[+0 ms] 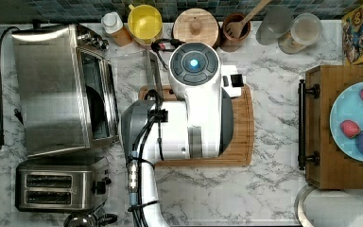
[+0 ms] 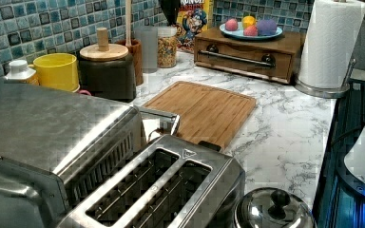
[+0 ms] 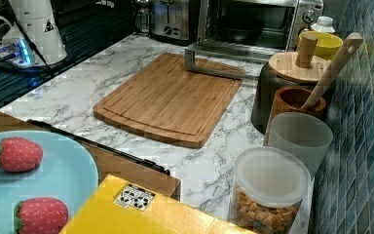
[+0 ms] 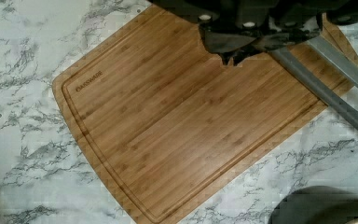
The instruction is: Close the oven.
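The steel oven (image 1: 52, 90) stands at the top view's left, its glass door dropped open onto the counter. The door's long bar handle (image 1: 152, 71) rests at the edge of the wooden cutting board (image 1: 238, 142). In the right view the oven (image 3: 292, 19) gapes open with a dark pan inside, and the handle (image 3: 214, 70) lies on the board's far edge. My arm (image 1: 189, 109) hangs over the board. In the wrist view my gripper (image 4: 232, 59) looks shut on nothing, above the board (image 4: 182, 130) and close beside the handle (image 4: 326, 93).
A two-slot toaster (image 1: 59, 189) sits beside the oven with a pot lid (image 2: 273, 209) next to it. A yellow cup (image 1: 144, 21), wooden-lidded jar (image 1: 196, 26), utensil holder and containers line the tiled wall. A wooden drawer box (image 1: 331, 127) carries a plate of fruit.
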Motion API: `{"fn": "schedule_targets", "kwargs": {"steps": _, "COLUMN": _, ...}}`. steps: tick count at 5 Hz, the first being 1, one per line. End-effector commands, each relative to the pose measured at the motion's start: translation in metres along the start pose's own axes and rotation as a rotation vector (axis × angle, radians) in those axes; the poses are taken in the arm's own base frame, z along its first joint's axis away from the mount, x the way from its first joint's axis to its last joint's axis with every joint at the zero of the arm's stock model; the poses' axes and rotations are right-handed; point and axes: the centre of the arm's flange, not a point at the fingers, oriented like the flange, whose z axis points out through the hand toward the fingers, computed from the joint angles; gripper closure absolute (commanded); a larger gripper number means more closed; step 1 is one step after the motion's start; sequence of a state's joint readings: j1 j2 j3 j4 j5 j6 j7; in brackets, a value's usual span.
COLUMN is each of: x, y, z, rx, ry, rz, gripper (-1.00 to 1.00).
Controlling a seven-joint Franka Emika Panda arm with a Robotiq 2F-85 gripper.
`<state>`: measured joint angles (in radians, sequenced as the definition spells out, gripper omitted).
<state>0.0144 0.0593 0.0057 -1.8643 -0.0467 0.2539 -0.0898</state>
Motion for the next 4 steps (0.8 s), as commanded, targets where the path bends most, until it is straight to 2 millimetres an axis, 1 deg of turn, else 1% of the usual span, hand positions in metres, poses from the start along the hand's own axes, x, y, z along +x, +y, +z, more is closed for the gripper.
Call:
{"fn": "schedule_targets", "kwargs": {"steps": 1, "x": -0.001, "y": -0.002, "z": 0.0, "rx": 0.002, "ry": 0.003, "rz": -0.021, "gripper": 1.0}}
{"fn": "schedule_targets", "kwargs": {"steps": 2, "x": 0.028, "y": 0.006, "z": 0.011, "rx": 0.112, "ry": -0.068, "rz": -0.131, "gripper": 1.0}}
{"fn": "schedule_targets", "kwargs": {"steps": 3, "x": 0.052, "y": 0.016, "z": 0.025, "rx": 0.213, "ry": -0.101, "rz": -0.237, "gripper": 1.0}}
{"fn": "schedule_targets", "kwargs": {"steps": 4, "x": 0.062, "y": 0.024, "z": 0.037, "rx": 0.291, "ry": -0.07, "rz": -0.31, "gripper": 1.0}}
